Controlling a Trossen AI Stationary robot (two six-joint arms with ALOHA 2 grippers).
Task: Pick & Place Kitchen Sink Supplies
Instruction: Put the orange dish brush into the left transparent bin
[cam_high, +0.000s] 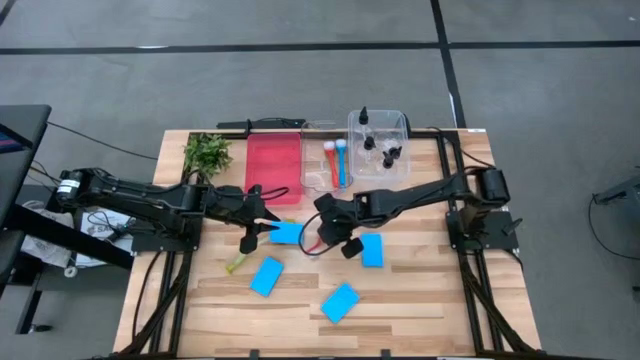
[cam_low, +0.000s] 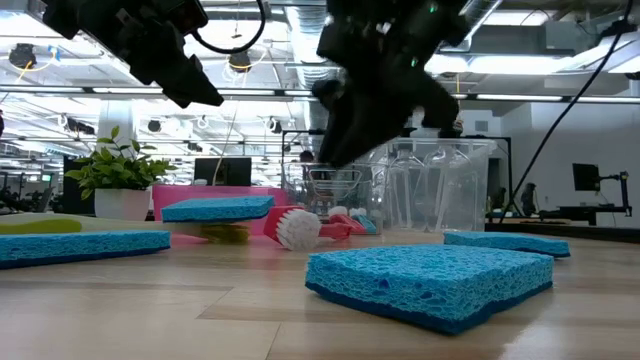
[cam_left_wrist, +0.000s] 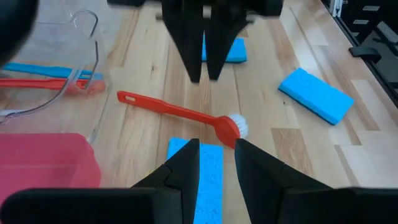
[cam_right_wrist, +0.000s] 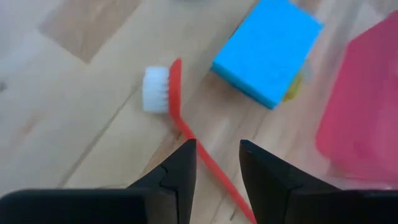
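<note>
– Left end effector (cam_left_wrist: 216, 148): where is it, and what is it doing?

– It hovers just off the end of the red rectangular plastic tray (cam_high: 273, 160) that faces the middle of the light wooden slatted surface (cam_high: 420, 290). Its fingers stand apart with nothing between them. A flat blue rectangular sponge (cam_high: 286, 232) lies below it.

– And the right end effector (cam_right_wrist: 217, 146)?

– It is a little farther from the tray, facing the left one. Its fingers are parted too and grip nothing. The slim red long-handled brush with white bristles (cam_left_wrist: 180, 112) lies flat on the surface under it, and the handle runs beneath its fingers.

– Is the brush touching the sponge?

– Its bristle head sits a short way off the sponge's edge. They do not touch.

– Where are the other supplies?

– Three more blue sponges (cam_high: 371, 250) (cam_high: 266, 276) (cam_high: 340, 302) lie farther out from the tray's end, apart from each other. A yellow-green brush (cam_high: 237, 263) lies off the tray's corner, near the sponge under the left arm.

– Anything beside the tray?

– On one long side a shallow clear plastic tray (cam_high: 318, 178) holds a red brush (cam_high: 331, 160) and a blue brush (cam_high: 342, 160). Past that, a clear plastic bin (cam_high: 355, 128) holds small clear bottles with black caps (cam_high: 385, 152). On the tray's other long side sits a leafy green plant sprig (cam_high: 207, 152).
</note>
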